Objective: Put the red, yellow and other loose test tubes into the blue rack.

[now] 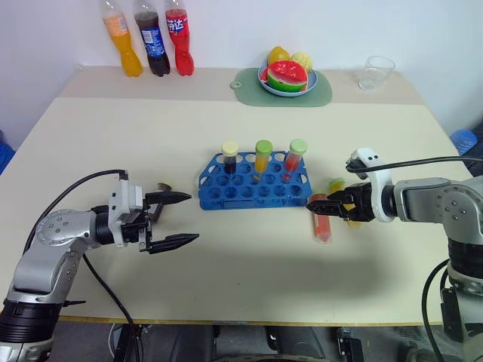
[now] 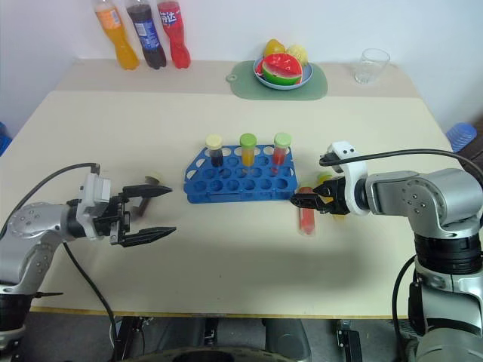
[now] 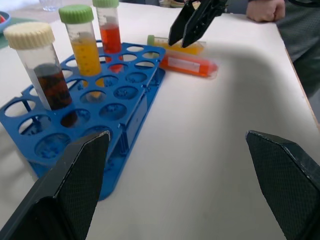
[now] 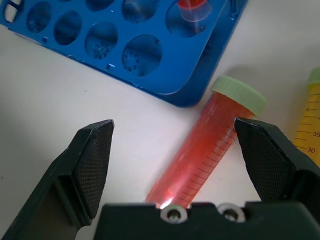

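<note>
The blue rack point(image 1: 253, 187) lies mid-table. Three capped tubes stand in its second row from the back: a dark one with a cream cap point(image 1: 229, 157), a yellow one point(image 1: 263, 156) and a red one point(image 1: 296, 157), both green-capped. To the rack's right, a loose red tube point(image 1: 322, 224) with a green cap lies flat on the table. A loose yellow tube point(image 1: 336, 185) lies just beyond it, partly hidden by my right gripper point(image 1: 321, 201). That gripper is open and points down over the red tube point(image 4: 200, 160), one finger on each side, without touching it. My left gripper point(image 1: 192, 219) hovers open and empty left of the rack.
Three soda bottles point(image 1: 149, 38) stand at the back left. A pale green mat point(image 1: 245, 92) carries a plate of toy fruit point(image 1: 287, 75), and a clear glass point(image 1: 375, 72) stands at the back right. A person's hand point(image 3: 264, 10) shows by the table's right edge.
</note>
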